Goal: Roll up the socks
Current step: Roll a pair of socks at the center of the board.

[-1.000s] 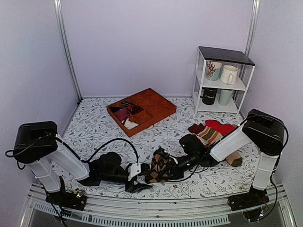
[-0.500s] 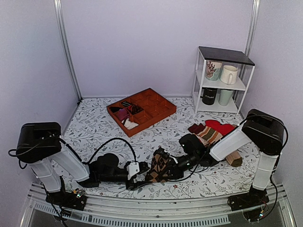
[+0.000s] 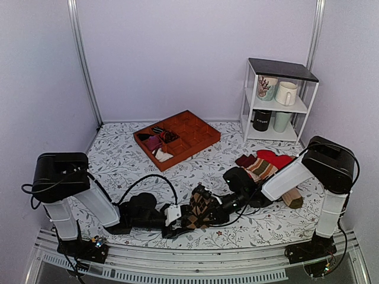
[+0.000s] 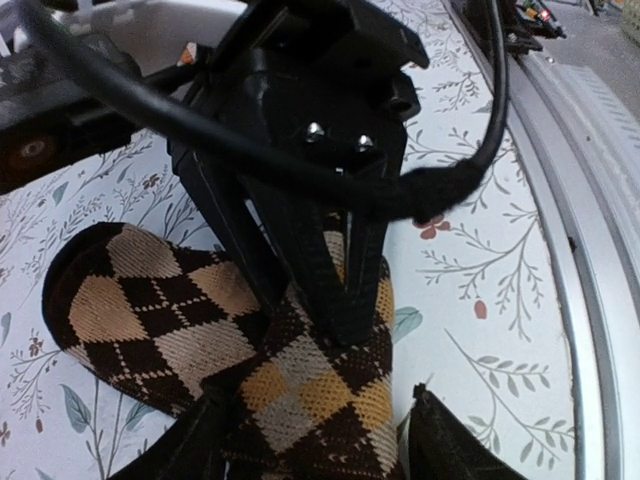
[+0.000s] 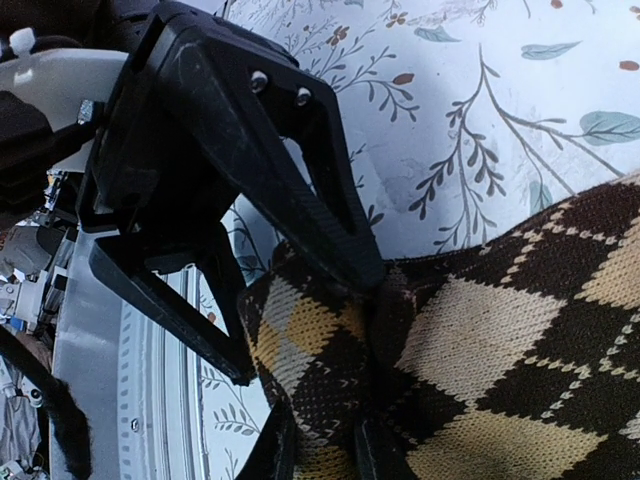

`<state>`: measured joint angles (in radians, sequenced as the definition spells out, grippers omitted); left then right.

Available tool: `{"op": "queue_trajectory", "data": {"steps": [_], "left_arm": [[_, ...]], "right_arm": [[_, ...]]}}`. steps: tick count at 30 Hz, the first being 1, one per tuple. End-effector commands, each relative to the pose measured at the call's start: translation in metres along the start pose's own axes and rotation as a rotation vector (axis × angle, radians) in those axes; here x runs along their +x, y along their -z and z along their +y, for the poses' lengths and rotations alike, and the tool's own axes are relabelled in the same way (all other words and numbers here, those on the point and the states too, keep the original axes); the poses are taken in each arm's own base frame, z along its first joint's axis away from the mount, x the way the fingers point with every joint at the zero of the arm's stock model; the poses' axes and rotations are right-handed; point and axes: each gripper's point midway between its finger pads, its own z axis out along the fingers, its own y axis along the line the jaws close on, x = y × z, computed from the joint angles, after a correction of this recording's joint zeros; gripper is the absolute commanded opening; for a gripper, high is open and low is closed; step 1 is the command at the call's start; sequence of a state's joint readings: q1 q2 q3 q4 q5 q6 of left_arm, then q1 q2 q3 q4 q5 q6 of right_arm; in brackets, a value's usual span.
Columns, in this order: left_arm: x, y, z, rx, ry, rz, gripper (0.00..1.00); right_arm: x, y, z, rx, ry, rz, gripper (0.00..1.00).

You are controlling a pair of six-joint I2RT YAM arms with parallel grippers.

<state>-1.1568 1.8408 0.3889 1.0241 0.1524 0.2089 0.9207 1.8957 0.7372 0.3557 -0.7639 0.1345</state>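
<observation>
At the near edge of the worktop (image 3: 118, 154), centre, just ahead of the metal rail (image 3: 195, 251):

- Item 1: socks (image 3: 200, 207) (image 4: 200, 320) (image 5: 500, 340). Dark brown knit with a tan, yellow and black argyle diamond pattern. They lie partly folded on the floral cover, one rounded end flat to the side and the other end bunched up between the two hands.
- Item 2: right hand (image 3: 199, 213) (image 4: 310, 320) (image 5: 320, 440). It reaches in low from the right. Its fingers are drawn nearly together, pinching a fold of the socks from above.
- Item 3: left hand (image 3: 185, 220) (image 4: 318, 410) (image 5: 308, 330). It lies low on the cover, reaching in from the left. Its fingers are spread apart, one on each side of the bunched sock end. The upper fingertip (image 5: 365, 270) touches the knit. Whether the other finger presses it cannot be told.

Elsewhere on the worktop:

- Item 4: orange compartment tray (image 3: 195, 133), rear centre, set at an angle, with small cloth bundles (image 3: 157, 144) in its left compartments.
- Item 5: white shelf unit (image 3: 251, 97), rear right, black top, with mugs (image 3: 286, 93) on two levels.
- Item 6: pile of red, striped and maroon socks (image 3: 266, 163), right side, behind the right arm.
- Item 7: end of a striped sock, right side, just beside that arm.
</observation>
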Motion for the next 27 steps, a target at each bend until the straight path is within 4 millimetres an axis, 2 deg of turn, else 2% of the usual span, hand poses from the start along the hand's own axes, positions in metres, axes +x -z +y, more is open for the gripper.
{"op": "queue_trajectory", "data": {"steps": [1,3,7,9,11,14,16,20,24,27], "left_arm": [[0.011,-0.010,-0.008,0.038,0.010,0.049,0.58],[0.013,-0.013,-0.012,0.064,0.017,0.062,0.49],[0.016,-0.018,-0.020,0.123,0.024,0.093,0.18],[0.020,-0.023,-0.023,0.148,0.033,0.132,0.08],[0.020,-0.027,-0.026,0.175,0.057,0.158,0.03],[0.025,-0.027,-0.027,0.195,0.135,0.210,0.01],[0.037,-0.025,-0.026,0.203,0.240,0.281,0.00],[0.067,-0.019,-0.024,0.211,0.445,0.458,0.00],[0.100,-0.010,-0.029,0.206,0.592,0.659,0.00],[0.106,-0.005,-0.032,0.243,0.698,0.699,0.00]], "right_arm": [[0.101,0.000,-0.026,0.115,-0.238,0.282,0.16],[0.101,0.000,-0.025,0.111,-0.239,0.283,0.16],[0.101,0.000,-0.026,0.114,-0.244,0.282,0.16],[0.101,0.000,-0.027,0.117,-0.246,0.283,0.16],[0.101,0.000,-0.028,0.121,-0.249,0.283,0.16],[0.094,0.002,-0.026,0.125,-0.242,0.268,0.16],[0.081,0.007,-0.026,0.147,-0.216,0.233,0.22],[0.034,0.026,-0.014,0.194,-0.089,0.102,0.34],[-0.009,0.054,-0.002,0.277,0.036,-0.052,0.44],[-0.029,0.073,0.011,0.303,0.099,-0.144,0.48]]}}
